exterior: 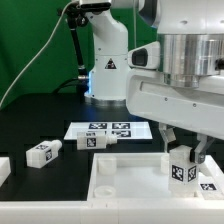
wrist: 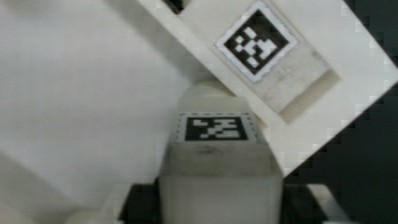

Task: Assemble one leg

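Note:
My gripper [exterior: 182,160] is shut on a stubby white leg [exterior: 181,168] with a black-and-white tag on its side. It holds the leg upright over the right part of the large white square tray-like piece [exterior: 125,180], at or just above its surface; I cannot tell whether they touch. In the wrist view the leg [wrist: 217,160] fills the space between the jaws of my gripper [wrist: 217,205]. Its tag faces the camera, and beyond it is a tagged corner of the tray-like piece [wrist: 294,75]. Two more legs [exterior: 42,153] [exterior: 97,141] lie on the black table.
The marker board [exterior: 115,129] lies flat behind the tray-like piece. Another white part [exterior: 3,170] shows at the exterior view's left edge. The robot base [exterior: 105,60] stands at the back, in front of a green backdrop.

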You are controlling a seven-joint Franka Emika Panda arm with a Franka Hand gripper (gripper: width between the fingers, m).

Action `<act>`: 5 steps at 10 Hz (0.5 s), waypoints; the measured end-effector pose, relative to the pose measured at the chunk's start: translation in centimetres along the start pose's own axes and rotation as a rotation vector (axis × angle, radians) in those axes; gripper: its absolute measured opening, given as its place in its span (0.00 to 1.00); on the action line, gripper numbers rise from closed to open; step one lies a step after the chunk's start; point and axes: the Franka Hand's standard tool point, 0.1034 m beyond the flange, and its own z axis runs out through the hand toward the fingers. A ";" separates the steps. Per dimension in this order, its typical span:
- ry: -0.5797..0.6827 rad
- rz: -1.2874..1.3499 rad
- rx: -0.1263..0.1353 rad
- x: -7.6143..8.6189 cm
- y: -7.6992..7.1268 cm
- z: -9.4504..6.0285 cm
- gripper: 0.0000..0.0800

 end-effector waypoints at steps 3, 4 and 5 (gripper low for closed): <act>-0.004 0.027 0.000 0.0 0.0 0.1 0.50; 0.000 -0.008 -0.003 -0.1 0.0 0.1 0.67; 0.012 -0.055 -0.011 -0.3 -0.1 0.1 0.78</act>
